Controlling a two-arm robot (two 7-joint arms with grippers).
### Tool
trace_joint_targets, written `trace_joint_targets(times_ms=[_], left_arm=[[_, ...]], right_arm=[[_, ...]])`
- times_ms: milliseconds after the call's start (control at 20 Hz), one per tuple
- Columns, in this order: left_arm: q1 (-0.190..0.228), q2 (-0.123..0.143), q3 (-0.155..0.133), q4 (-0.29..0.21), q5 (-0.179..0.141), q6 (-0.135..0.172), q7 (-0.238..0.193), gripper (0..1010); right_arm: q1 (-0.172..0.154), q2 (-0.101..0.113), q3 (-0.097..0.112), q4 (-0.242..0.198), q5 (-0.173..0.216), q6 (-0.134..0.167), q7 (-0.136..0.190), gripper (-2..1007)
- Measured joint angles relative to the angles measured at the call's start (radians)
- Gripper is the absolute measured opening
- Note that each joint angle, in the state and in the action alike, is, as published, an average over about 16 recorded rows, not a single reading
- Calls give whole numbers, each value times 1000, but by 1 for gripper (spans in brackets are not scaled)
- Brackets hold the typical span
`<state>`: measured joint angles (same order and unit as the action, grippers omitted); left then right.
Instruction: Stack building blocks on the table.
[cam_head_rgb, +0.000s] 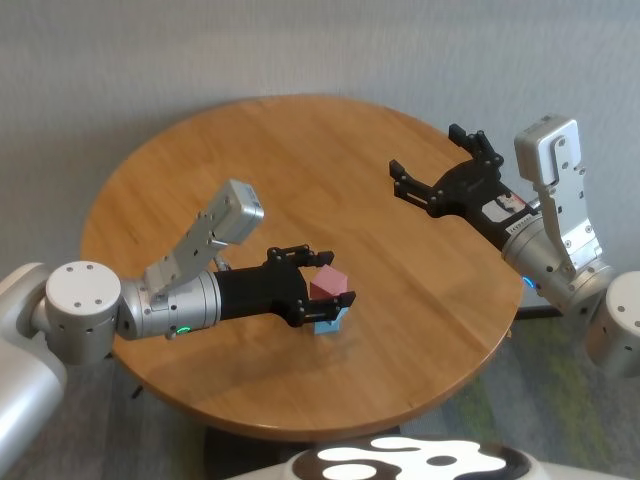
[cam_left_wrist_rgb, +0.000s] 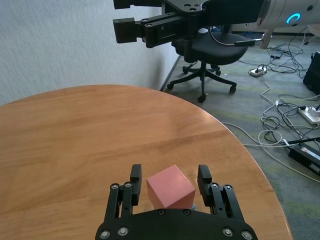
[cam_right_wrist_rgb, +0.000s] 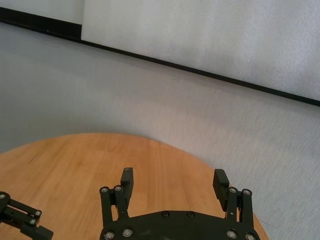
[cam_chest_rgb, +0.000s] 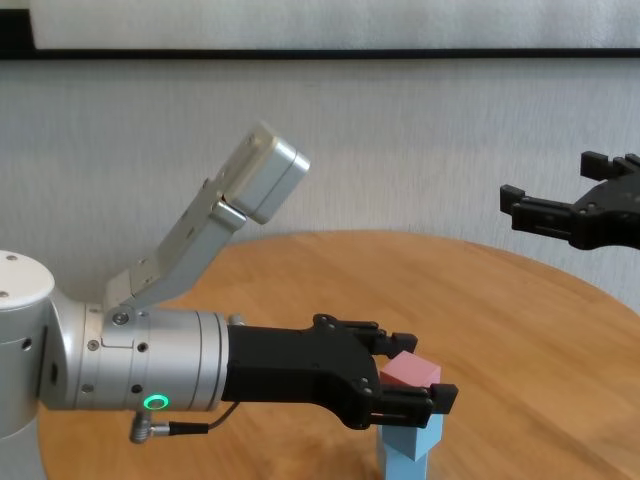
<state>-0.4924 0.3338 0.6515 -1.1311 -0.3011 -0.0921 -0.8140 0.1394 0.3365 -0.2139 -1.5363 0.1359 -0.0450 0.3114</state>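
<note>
Honey-brown wood grain covers the round tabletop, backed by a pale textured wall. Toward its near edge we see a pink block sitting on top of a light blue block, turned a little out of line with it. Our left gripper reaches in low from the left and brackets the pink block, one finger on each side; the left wrist view shows a narrow gap between each finger and the block's faces, so the jaws stand parted around it, not clamped. Our right gripper hangs above the far right part of the tabletop, well apart from the stack, spread wide and carrying nothing.
</note>
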Motion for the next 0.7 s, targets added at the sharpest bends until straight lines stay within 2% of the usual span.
trace_joint_targets(times_ms=[150, 300, 500, 700], left_arm=[[8, 2, -9, -7, -16, -21, -1, 779], [22, 5, -27, -18, -42, -56, 6, 862], [52, 9, -63, -42, -78, -109, 46, 941], [90, 10, -109, -70, -109, -157, 106, 985]], right_arm=[[0, 0, 0, 0, 0, 0, 0, 1005], [0, 0, 0, 0, 0, 0, 0, 1005], [-1, -1, 0, -1, -1, -3, -4, 1005], [-5, -7, 3, -11, -4, -13, -17, 1005]])
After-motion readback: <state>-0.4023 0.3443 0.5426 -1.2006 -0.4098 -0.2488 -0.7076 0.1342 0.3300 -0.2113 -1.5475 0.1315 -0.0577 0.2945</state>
